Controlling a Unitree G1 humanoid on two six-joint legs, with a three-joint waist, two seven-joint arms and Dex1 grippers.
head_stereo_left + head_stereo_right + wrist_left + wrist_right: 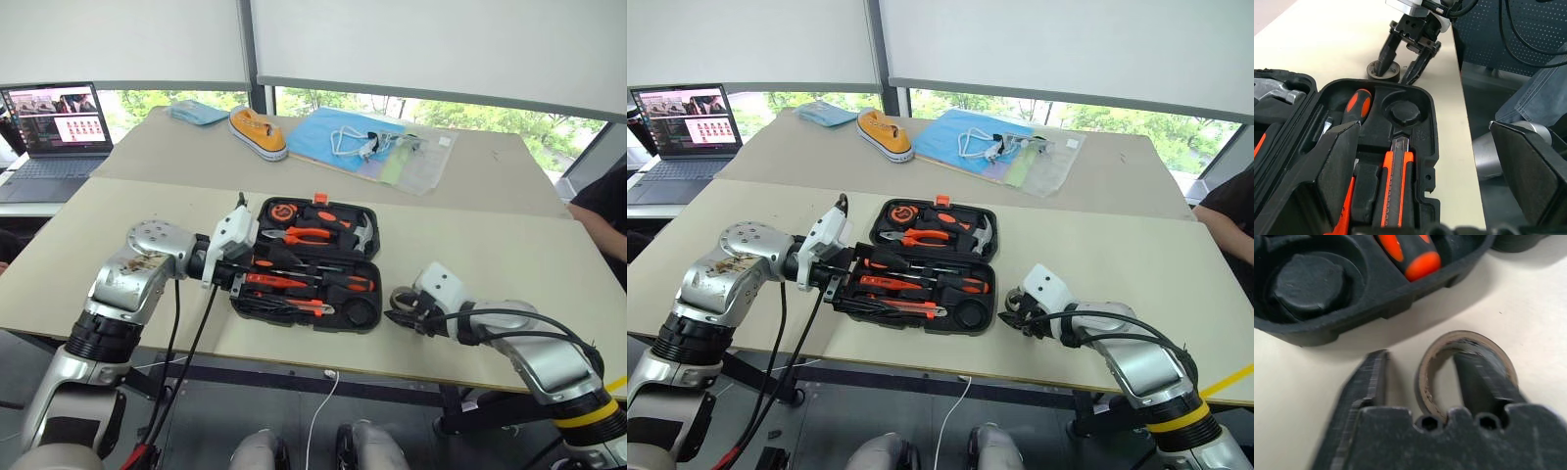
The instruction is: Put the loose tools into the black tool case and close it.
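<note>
The black tool case lies open in the middle of the table. Two screwdrivers with orange-black handles and the orange-black utility knife rest in its near half; its round recess is bare. My left gripper hovers at the case's left end, open, with nothing between its fingers. The small dark tape roll lies flat on the table just right of the case. My right gripper is down at it, one finger inside the ring and the other outside, with gaps on both sides of the roll's wall.
Pliers, a hammer and a tape measure fill the case's far half. A laptop stands far left. A yellow shoe, a blue folder and plastic bags lie on the back table. A person's arm shows at the right edge.
</note>
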